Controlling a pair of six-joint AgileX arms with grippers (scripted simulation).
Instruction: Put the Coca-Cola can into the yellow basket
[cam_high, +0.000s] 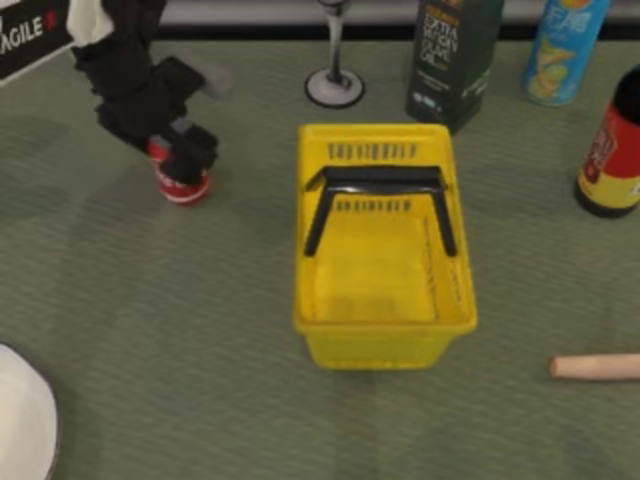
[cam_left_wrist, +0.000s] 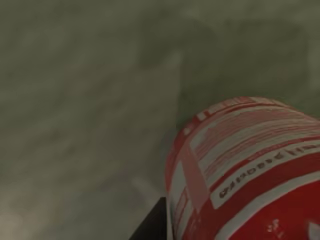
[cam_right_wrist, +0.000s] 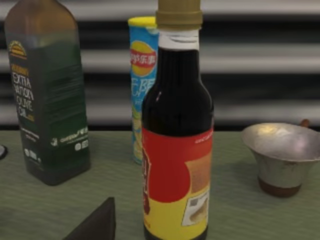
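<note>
My left gripper (cam_high: 185, 160) clasps the can (cam_high: 183, 184) at nine o'clock of the basket (cam_high: 385, 140) (right arm unseen); it may clip the rim if carried low.

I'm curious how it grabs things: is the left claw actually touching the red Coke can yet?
Cannot tell. In the top view the left gripper covers the Coca-Cola can, hiding any contact; the left wrist view shows the can close up, with a finger at its left edge, but not whether they touch.

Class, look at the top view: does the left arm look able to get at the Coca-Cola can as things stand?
Probably yes. The left gripper is already down over the Coca-Cola can, which stands apart from the yellow basket with nothing between.
</note>
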